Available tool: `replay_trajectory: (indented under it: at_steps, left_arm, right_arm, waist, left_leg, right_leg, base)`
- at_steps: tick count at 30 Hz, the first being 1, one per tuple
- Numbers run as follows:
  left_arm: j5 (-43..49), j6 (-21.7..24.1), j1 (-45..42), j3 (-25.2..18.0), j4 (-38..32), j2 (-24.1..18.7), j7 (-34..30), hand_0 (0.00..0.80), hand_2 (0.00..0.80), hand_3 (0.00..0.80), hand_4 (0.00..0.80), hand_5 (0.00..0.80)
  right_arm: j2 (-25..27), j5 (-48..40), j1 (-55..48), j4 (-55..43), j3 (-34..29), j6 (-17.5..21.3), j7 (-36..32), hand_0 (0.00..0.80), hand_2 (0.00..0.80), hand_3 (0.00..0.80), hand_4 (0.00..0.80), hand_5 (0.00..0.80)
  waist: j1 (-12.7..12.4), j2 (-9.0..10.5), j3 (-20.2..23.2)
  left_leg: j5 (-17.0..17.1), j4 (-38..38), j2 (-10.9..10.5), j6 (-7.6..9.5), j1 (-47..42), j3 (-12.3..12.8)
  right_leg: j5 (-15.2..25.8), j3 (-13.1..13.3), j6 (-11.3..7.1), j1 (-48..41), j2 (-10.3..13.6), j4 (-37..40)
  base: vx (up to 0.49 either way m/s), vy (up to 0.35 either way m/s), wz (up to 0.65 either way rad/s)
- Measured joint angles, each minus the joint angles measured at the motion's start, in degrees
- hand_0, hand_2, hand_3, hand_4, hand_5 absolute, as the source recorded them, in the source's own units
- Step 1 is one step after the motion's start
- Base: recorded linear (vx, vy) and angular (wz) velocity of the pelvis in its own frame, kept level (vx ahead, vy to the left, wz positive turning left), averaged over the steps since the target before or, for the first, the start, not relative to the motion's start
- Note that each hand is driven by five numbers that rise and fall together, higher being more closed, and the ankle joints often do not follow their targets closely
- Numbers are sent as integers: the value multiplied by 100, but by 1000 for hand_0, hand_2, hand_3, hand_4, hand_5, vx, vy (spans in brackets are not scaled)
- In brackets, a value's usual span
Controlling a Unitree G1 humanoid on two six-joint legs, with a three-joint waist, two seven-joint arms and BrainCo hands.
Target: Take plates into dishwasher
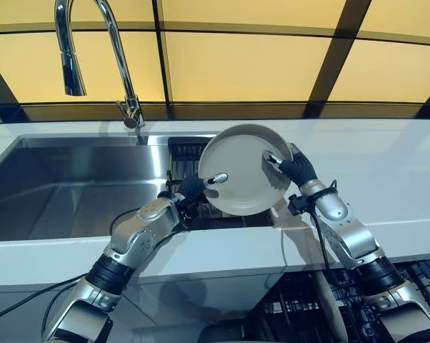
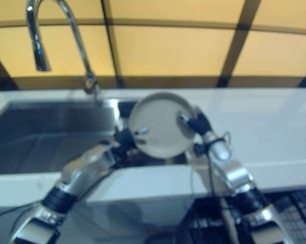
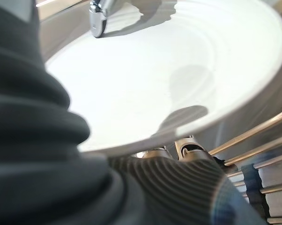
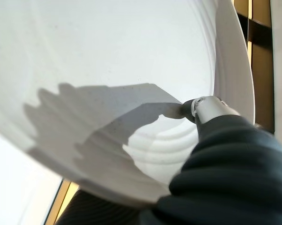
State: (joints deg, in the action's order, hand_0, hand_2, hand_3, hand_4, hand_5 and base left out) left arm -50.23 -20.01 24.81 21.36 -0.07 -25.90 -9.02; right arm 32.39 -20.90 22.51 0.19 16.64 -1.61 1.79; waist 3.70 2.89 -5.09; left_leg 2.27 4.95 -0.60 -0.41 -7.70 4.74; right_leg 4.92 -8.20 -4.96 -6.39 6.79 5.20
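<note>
Plate hides most fingers of both hands; only one left hand digit and one right hand digit show on its face. Rack behind plate mostly covered. Faucet arch cut by frame top.

Matt, smooth off-white ceramic plate; brushed stainless-steel sink with a soft sheen; mirror-polished chrome faucet; glossy white table, smooth and reflective; thin metal wire rack under the plate; dark ribbed rubbery hand covers.
</note>
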Motion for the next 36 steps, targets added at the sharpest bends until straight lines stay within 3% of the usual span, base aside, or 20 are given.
replay_trajectory:
  at_steps: [1,26,27,28,29,36]
  left_arm:
    - [0,-2,0,0,0,-4,0,800,800,800,800,800]
    - [201,5,1,-31,0,-23,11,800,800,800,800,800]
    - [201,5,1,-31,0,-23,11,800,800,800,800,800]
    - [200,5,1,-32,0,-23,11,800,800,800,800,800]
    - [201,8,1,-32,-1,-17,13,800,800,800,800,800]
    - [200,20,-1,-32,0,10,47,800,800,800,800,800]
  right_arm:
    - [0,1,0,-7,1,0,0,800,800,800,800,800]
    - [7,122,4,-64,127,-91,11,800,800,800,800,800]
    - [7,121,4,-65,127,-91,14,643,643,643,643,643]
    - [7,121,4,-69,127,-93,21,430,430,430,430,430]
    - [7,122,4,-71,127,-99,45,0,0,0,0,0]
    - [-1,119,4,-150,127,-97,183,0,0,0,0,0]
  waist:
    - [-6,-1,0]
    - [-8,-30,-18]
    - [-8,-30,-18]
    - [-8,-30,-18]
    - [-9,-31,-17]
    - [-11,-33,-18]
  left_leg:
    - [0,0,0,0,0,0]
    - [0,17,2,0,-7,3]
    - [0,17,2,0,-8,3]
    - [0,17,2,0,-8,4]
    - [0,17,2,0,-9,5]
    - [0,15,3,0,-18,5]
  right_leg:
    - [0,0,0,0,0,0]
    - [1,20,1,-2,-2,1]
    - [1,22,1,-2,-2,1]
    - [1,23,1,-2,-2,1]
    - [1,23,1,-2,-2,1]
    - [1,24,1,-12,-2,0]
  base:
    - [0,0,0]
    - [0,0,0]
    - [0,0,0]
    - [0,0,0]
    - [0,0,0]
    - [0,0,0]
